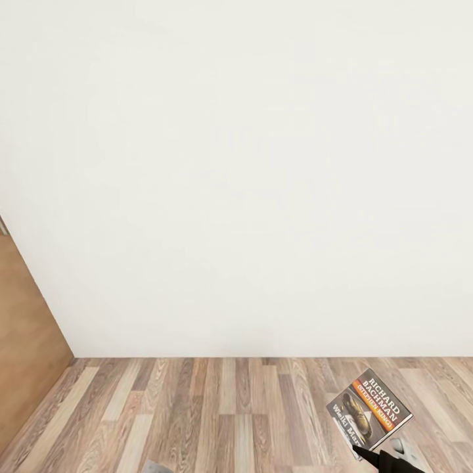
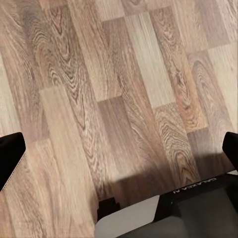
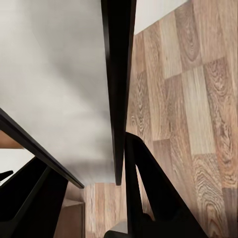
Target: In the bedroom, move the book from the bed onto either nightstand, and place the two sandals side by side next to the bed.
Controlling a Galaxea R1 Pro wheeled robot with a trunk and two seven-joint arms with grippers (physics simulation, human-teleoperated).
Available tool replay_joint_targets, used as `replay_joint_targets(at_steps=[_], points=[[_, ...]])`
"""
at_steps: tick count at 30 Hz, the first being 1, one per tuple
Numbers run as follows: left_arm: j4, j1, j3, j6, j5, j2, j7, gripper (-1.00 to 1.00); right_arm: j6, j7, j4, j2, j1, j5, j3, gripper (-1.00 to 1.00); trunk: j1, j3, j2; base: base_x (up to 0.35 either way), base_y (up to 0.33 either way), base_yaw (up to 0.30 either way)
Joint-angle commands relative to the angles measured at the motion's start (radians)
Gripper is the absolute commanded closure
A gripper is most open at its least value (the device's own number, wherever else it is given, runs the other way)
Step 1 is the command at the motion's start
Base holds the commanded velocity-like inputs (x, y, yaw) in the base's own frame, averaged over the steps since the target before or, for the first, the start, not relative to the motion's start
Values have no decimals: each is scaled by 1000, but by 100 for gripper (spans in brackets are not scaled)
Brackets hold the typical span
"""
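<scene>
White wall (image 1: 236, 171) takes up most of the head view, meeting a wood plank floor (image 1: 217, 420) low in the picture, with a brown wooden panel (image 1: 26, 355) at the far left (a door or a cabinet side, I cannot tell which). Low on the right, the book (image 1: 369, 408) hangs above the floor, its cover facing up with "Richard Bachman" in white over an orange band and a picture below it. The right gripper (image 1: 368, 454) pinches it at its near edge, black fingertips clamped on the lower corner.

From the left wrist, the same plank floor (image 2: 114, 89) lies below. The two black fingers (image 2: 11, 157) of the left gripper (image 2: 119, 156) stand far apart at either side of the picture, spread wide with nothing between them. Part of the robot's grey and black body (image 2: 178, 213) shows near one edge.

From the right wrist, the book (image 3: 118, 74) appears edge-on as a broad pale block of pages between two dark covers, held between the black fingers (image 3: 148, 198), which are closed on it. Behind it lie the white wall (image 3: 54, 74) and the floor (image 3: 188, 99).
</scene>
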Motion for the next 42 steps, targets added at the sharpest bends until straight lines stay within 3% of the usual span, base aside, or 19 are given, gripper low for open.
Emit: replay_joint_targets(at_steps=[1,11,42], points=[[1,-1,9,-4,-10,0,-4,-100,9,3,-1,0,-1,-12,3,100,1,-2,-2,332,0,0],[1,-1,9,-4,-10,0,-4,-100,9,4,-1,0,-1,-13,3,100,1,-4,-2,332,0,-111],[1,-1,9,-4,-10,0,-4,-100,9,2,-1,0,-1,-12,3,100,1,-4,-2,332,0,-2]])
